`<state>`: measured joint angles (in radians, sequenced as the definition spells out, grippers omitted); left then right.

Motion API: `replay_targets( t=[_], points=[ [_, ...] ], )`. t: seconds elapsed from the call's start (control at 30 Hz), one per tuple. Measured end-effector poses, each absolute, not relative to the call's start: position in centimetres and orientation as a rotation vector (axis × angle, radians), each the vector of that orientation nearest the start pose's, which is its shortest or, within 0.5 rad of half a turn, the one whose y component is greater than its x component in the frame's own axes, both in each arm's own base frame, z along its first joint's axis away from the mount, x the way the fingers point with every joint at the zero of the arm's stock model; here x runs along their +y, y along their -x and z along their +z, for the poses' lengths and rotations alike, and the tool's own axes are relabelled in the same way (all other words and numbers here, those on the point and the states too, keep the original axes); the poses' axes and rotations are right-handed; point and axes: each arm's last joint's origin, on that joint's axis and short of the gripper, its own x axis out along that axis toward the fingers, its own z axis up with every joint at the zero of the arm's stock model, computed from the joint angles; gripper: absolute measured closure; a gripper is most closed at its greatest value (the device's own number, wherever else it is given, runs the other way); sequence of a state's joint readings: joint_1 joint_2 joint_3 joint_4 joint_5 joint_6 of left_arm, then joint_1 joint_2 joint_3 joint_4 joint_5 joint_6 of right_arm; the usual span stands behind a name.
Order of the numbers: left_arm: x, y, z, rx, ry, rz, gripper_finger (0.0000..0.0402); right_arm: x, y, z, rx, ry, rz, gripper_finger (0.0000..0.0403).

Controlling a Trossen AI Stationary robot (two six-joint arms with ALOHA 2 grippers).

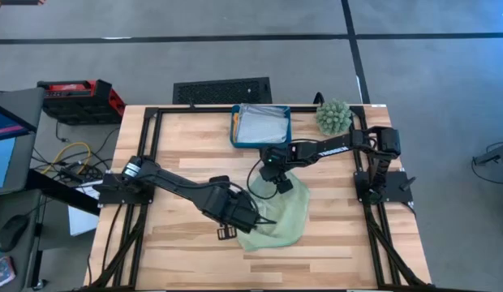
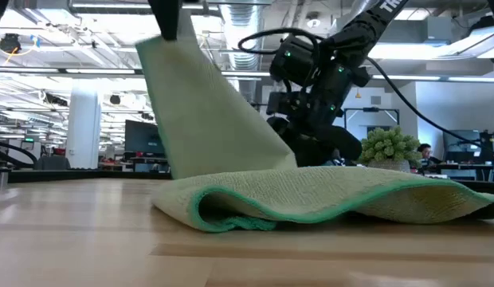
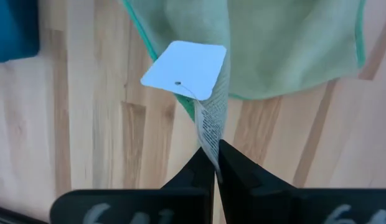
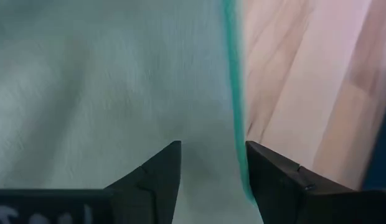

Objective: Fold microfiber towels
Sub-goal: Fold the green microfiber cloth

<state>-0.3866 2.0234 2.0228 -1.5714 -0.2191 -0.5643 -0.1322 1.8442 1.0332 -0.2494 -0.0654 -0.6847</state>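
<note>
Near the middle of the table (image 1: 178, 138), slightly toward its near right, the light green towel (image 1: 280, 219) lies partly bunched, with one corner lifted off the wood by the left hand (image 1: 239, 212), which is clenched on the towel's edge just beside a white tag (image 3: 183, 68). The right hand (image 1: 277, 180) hangs over the far part of the same towel with its fingers (image 4: 159, 177) released and straddling the dark green hem, cloth below them but nothing pinched. The main risk seems to be the left hand's thin grip: it holds only a narrow strip of hem by the tag, so a quick pull could let the cloth slip out and drop in a heap. The part on the table already shows a rolled-under fold along its near edge in the low view, and dragging the lifted corner across may wrinkle it further or leave the edges misaligned. If the right hand closes where it is, it may catch a single layer poorly or miss the hem. At the far edge sits a teal tray (image 1: 234, 130) holding a pale grey-blue towel (image 1: 262, 126); just right of it stands a spiky green plant (image 1: 333, 116), well clear of the work.
</note>
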Motion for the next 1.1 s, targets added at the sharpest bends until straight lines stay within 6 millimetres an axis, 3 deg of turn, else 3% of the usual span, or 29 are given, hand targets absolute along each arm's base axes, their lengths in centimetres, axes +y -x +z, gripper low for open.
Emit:
replay_targets(
  t=[0.13, 0.43, 0.73, 0.8, 1.1],
  points=[
    [-13.7, -34.5, 32.1, 1.403, 0.003, 0.310, 0.0401, -4.7, -34.5, 13.2, 1.073, 0.498, 0.310, 0.0213],
    [-13.7, -34.0, 32.7, 1.387, 0.026, 0.305, 0.0401, -4.6, -34.5, 13.2, 1.069, 0.500, 0.309, 0.0253],
    [-13.8, -34.0, 32.7, 1.396, 0.055, 0.305, 0.0401, -4.7, -34.3, 13.5, 1.085, 0.513, 0.296, 0.0384],
    [-13.9, -34.0, 32.7, 1.393, 0.053, 0.308, 0.0401, -4.7, -34.1, 13.6, 1.104, 0.519, 0.286, 0.0392],
    [-14.9, -33.5, 32.0, 1.357, 0.025, 0.392, 0.0401, -3.8, -32.1, 19.2, 1.039, 0.504, 0.204, 0.0395]
  ],
)
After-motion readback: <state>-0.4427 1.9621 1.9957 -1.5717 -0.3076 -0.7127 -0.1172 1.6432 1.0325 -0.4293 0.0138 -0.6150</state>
